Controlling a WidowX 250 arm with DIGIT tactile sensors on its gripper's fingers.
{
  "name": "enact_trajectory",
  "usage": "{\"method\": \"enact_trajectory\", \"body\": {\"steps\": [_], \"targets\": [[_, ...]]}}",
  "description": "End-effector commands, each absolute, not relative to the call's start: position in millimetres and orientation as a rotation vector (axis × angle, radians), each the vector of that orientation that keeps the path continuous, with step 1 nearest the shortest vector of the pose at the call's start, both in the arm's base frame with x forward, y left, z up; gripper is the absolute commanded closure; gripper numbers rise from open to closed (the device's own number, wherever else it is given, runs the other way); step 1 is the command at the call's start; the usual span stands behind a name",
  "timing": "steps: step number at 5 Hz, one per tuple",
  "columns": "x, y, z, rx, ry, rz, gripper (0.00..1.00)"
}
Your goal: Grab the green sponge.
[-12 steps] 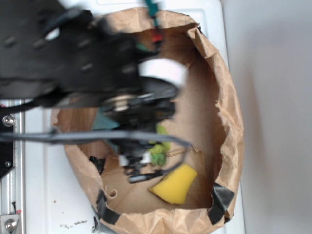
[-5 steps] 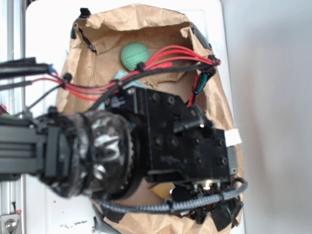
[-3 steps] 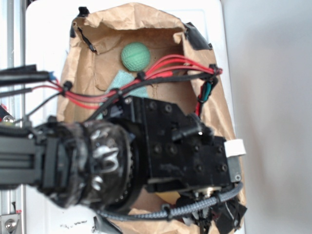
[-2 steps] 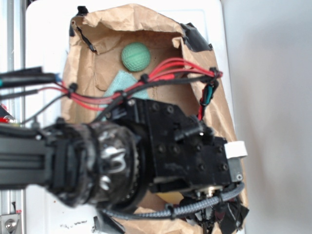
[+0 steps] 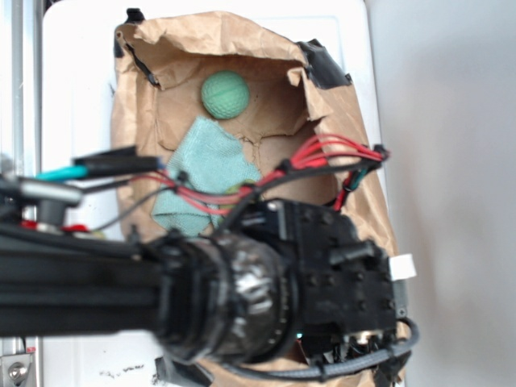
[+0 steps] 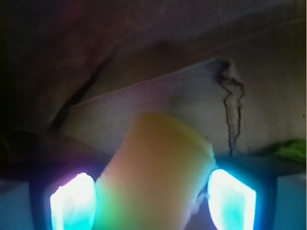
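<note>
The green sponge (image 6: 158, 158), a block of yellow foam, fills the lower middle of the wrist view and lies on the brown paper floor. My gripper (image 6: 152, 191) is open and straddles it. The left glowing fingertip (image 6: 73, 203) touches the sponge's side; the right fingertip (image 6: 232, 199) stands just beside it with a thin dark gap lower down. In the exterior view the black arm and wrist (image 5: 322, 290) cover the sponge and the jaws at the bag's near end.
A brown paper bag (image 5: 129, 121) with crumpled walls and black tape surrounds everything. A dimpled green ball (image 5: 224, 94) lies at its far end, a teal cloth (image 5: 201, 165) in the middle. A lime plush edge (image 6: 292, 149) shows at right. Red cables (image 5: 330, 153) arch over the arm.
The arm has moved toward the bag's near end and lower, uncovering the teal cloth. The sponge, in plain sight 2.4 s ago, is now covered by the wrist in the exterior view.
</note>
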State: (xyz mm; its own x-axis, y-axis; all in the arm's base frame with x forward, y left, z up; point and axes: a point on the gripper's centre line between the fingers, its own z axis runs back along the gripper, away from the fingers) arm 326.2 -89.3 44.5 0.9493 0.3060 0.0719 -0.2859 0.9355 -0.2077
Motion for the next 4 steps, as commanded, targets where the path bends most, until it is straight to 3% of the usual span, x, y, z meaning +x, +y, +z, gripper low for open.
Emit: {"method": "enact_trajectory", "body": {"steps": [1,3,4], "targets": [[335,-105,52,-0.195,-0.099,0.272,1.0],[332,-102,58,-0.197,-0.114,0.255,1.0],[327,-94,83,-0.243,-0.142,0.241,1.0]]}}
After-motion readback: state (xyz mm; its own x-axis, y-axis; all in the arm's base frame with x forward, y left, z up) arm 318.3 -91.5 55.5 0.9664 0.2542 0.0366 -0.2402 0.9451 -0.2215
